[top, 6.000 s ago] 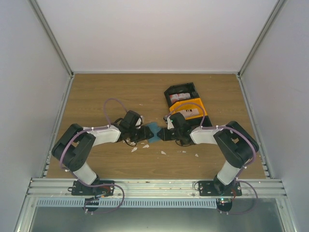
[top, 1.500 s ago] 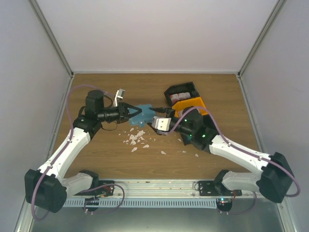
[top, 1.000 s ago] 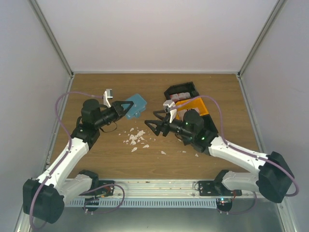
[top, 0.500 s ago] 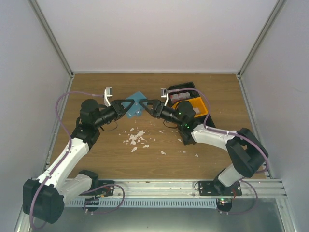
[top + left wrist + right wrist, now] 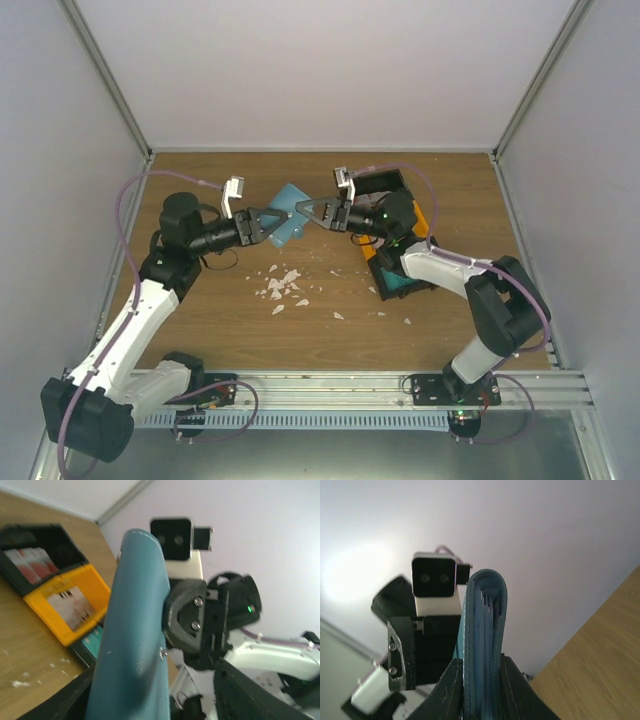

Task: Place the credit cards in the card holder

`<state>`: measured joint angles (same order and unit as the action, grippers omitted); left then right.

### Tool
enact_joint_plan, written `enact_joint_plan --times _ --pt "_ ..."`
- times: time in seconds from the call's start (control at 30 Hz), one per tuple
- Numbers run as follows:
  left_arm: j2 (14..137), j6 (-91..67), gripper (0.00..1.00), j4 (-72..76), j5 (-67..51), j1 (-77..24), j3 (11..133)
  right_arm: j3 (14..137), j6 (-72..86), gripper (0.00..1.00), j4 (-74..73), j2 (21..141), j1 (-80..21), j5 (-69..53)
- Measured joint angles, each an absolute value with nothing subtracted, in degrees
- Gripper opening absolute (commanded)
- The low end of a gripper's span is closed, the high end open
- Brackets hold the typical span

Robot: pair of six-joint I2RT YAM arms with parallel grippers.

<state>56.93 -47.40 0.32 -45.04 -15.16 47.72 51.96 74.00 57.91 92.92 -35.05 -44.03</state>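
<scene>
I am seeing the credit cards [image 5: 32, 564] lying in the black bin [image 5: 65, 542] and one more card [image 5: 70, 605] lying in the orange bin [image 5: 97, 587], while my right gripper [image 5: 481, 672] is pinching the blue card holder [image 5: 482, 630] up in the air and my left gripper [image 5: 268, 226] is waiting at its other edge with jaws apart.

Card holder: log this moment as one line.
card holder: in air, between both arms | right fingers: shut on it | left fingers: apart | credit cards: in black bin
</scene>
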Motion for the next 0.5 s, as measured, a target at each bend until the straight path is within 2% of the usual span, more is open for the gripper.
enact_joint_plan --times 0.1,0.17,0.3,0.37,0.43,0.5 --pt "57.06 -41.17 0.6 -6.5 -49.76 -15.16 50.61 53.69 68.75 0.01 55.18 92.53 -33.26 -51.83" --pt "57.82 -37.74 0.53 -10.37 -52.86 -15.09 51.55 54.24 64.73 0.01 51.72 91.57 -32.99 -54.89" --pt "61.39 -33.32 0.29 -15.07 -58.3 -14.92 51.88 54.65 56.82 0.04 43.11 89.8 -32.88 -59.4" --pt "62.78 -32.4 0.13 -16.64 -59.59 -14.83 51.83 54.76 53.43 0.07 38.98 89.03 -32.86 -60.36" --pt "63.44 -31.38 0.01 -16.99 -61.19 -14.83 51.75 55.07 50.48 0.16 34.26 88.16 -32.75 -60.38" --pt "63.44 -30.87 0.0 -16.93 -61.84 -14.85 51.53 55.35 48.18 0.35 31.48 87.48 -32.77 -60.1"
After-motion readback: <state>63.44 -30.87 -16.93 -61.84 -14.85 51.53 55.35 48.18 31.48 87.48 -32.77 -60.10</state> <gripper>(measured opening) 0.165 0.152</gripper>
